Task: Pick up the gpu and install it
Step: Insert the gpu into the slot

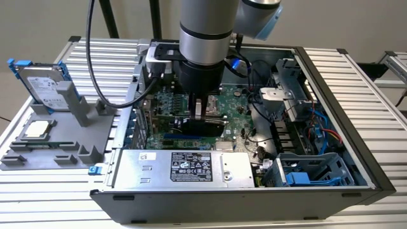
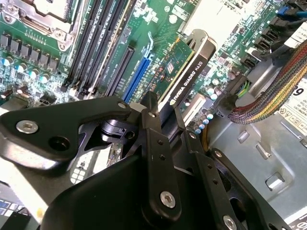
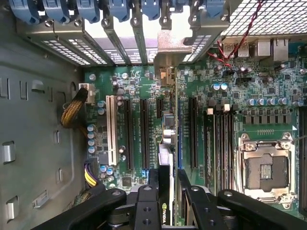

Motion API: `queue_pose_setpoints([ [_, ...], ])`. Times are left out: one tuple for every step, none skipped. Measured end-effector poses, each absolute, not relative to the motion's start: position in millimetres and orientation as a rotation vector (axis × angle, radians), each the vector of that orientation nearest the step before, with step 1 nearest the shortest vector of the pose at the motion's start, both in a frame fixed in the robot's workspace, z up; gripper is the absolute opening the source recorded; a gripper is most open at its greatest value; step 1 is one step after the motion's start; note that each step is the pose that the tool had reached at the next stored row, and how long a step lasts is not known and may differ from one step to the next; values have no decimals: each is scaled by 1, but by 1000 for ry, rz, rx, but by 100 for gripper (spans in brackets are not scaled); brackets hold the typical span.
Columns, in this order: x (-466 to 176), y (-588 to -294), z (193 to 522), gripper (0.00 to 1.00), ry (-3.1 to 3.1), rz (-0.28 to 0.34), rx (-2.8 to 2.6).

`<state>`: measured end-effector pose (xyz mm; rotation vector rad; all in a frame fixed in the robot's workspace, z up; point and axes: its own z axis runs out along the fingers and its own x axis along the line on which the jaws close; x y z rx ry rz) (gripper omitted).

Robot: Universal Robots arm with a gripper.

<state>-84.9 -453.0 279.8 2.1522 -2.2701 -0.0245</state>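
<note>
- Computer case (image 1: 356,157): open tower lying on its side on a slatted metal table (image 1: 356,62), interior exposed to the exterior view.
- Robot arm (image 1: 203,43): reaches down from above into the middle of the case.
- Motherboard (image 1: 239,119): green board covering the case floor; in the first wrist view its empty CPU socket (image 3: 265,167) and the long expansion slots (image 3: 129,134) are visible.
- Power supply (image 1: 184,168): silver box along the near edge of the case in the exterior view.
- Grey fixture tray (image 1: 57,143): on the table at the exterior view's left, right beside the case. It holds a hard drive (image 1: 45,88) with blue rails standing tilted, and a small square CPU chip (image 1: 35,130) lying flat.
- Gripper (image 1: 200,114): black fingers clenched on the gpu, one on each face of the card, as seen in both wrist views.
- Gpu (image 2: 184,79): held on edge inside the case, directly above the motherboard's slot area. In the first wrist view its metal bracket (image 3: 170,50) sits against the rear slot openings and the card runs in line with the slots. Whether its edge connector is fully seated cannot be told.
</note>
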Motion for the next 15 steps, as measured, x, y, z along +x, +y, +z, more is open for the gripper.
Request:
queue_pose_setpoints([
  [-85, -453, 280, 0, -2270, -24, 2152],
  [-85, -453, 279, 0, -2270, -24, 2152],
  [-85, -453, 279, 0, -2270, -24, 2152],
  [-85, -454, 279, 0, -2270, -24, 2152],
  [-85, -454, 279, 0, -2269, -24, 2152],
  [-85, -454, 279, 0, -2269, -24, 2152],
  [-85, -454, 279, 0, -2270, -24, 2152],
  [-85, -454, 279, 0, -2269, -24, 2152],
  [-85, -454, 279, 0, -2270, -24, 2152],
  [-85, -454, 279, 0, -2269, -24, 2152],
  [-85, -454, 279, 0, -2269, -24, 2152],
  [-85, -454, 279, 0, -2269, -24, 2152],
  [-85, -454, 279, 0, -2270, -24, 2152],
  [-85, -454, 279, 0, -2270, -24, 2152],
  [-85, -454, 279, 0, -2270, -24, 2152],
])
